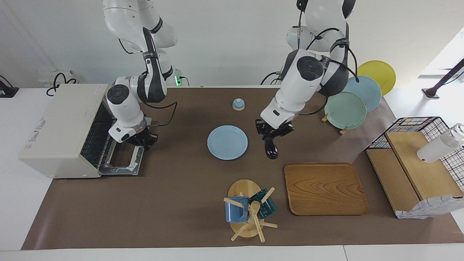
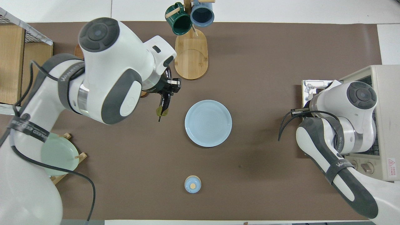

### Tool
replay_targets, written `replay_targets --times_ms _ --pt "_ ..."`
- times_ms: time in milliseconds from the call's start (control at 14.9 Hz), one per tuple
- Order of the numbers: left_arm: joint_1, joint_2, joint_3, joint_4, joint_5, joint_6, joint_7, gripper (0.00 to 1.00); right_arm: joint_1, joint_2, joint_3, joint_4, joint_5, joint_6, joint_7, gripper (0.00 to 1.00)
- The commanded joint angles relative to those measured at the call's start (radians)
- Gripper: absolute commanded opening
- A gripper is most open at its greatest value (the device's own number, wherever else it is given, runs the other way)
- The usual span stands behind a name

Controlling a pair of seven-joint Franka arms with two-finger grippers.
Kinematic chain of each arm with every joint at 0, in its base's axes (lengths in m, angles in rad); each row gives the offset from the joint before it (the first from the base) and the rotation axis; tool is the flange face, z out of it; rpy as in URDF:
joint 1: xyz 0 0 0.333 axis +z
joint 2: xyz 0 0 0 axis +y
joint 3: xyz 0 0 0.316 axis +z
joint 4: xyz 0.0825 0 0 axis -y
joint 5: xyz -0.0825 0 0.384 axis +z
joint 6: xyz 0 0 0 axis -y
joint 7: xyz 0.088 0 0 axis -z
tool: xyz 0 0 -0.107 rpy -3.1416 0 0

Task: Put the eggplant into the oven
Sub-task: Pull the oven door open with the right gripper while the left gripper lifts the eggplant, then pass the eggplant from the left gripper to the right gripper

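Note:
The eggplant [image 1: 271, 148], dark and glossy, hangs from my left gripper [image 1: 272, 137], which is shut around its middle. It is over the brown mat between the light blue plate [image 1: 227, 142] and the wooden tray [image 1: 324, 188]. In the overhead view the eggplant [image 2: 163, 105] shows below the left gripper [image 2: 168, 89], greenish stem end toward the robots. The cream-white oven [image 1: 59, 127] stands at the right arm's end of the table with its door [image 1: 121, 165] dropped open. My right gripper [image 1: 144, 139] is just over the open door's edge, in front of the oven [image 2: 386, 103].
A mug rack [image 1: 248, 210] with a blue and a green mug stands farther from the robots than the plate. A small blue lidded knob [image 1: 238, 104] lies nearer to the robots. A plate stand [image 1: 346, 110] and a wire shelf [image 1: 417, 166] are at the left arm's end.

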Motion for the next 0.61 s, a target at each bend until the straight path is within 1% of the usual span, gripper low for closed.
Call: replay_targets --times_ms 0,135,202,269,336,471,538 --pt "-0.084 -0.086 0.019 -0.188 -0.015 0.144 -0.047 0.00 0.046 0.002 -0.014 0.003 0.009 0.006 0.073 0.00" --pt "-0.147 -0.077 0.019 -0.256 -0.015 0.239 -0.086 0.00 0.087 0.002 -0.011 0.035 0.010 0.001 0.098 0.00" --pt "-0.170 -0.065 0.019 -0.276 -0.015 0.271 -0.104 0.00 0.115 0.000 -0.010 0.082 0.012 -0.028 0.107 0.00" --pt "-0.190 -0.050 0.019 -0.294 -0.015 0.303 -0.115 0.00 0.120 -0.001 -0.010 0.116 0.013 -0.069 0.105 0.00" --pt "-0.206 -0.039 0.019 -0.305 -0.015 0.336 -0.132 0.00 0.120 -0.001 -0.010 0.141 0.016 -0.095 0.105 0.03" --pt "-0.238 0.009 0.019 -0.308 -0.015 0.382 -0.158 0.00 0.120 -0.014 -0.010 0.147 0.018 -0.099 0.111 0.35" --pt "-0.249 0.032 0.020 -0.308 -0.015 0.405 -0.162 0.00 0.124 -0.030 -0.010 0.152 0.020 -0.103 0.114 0.61"
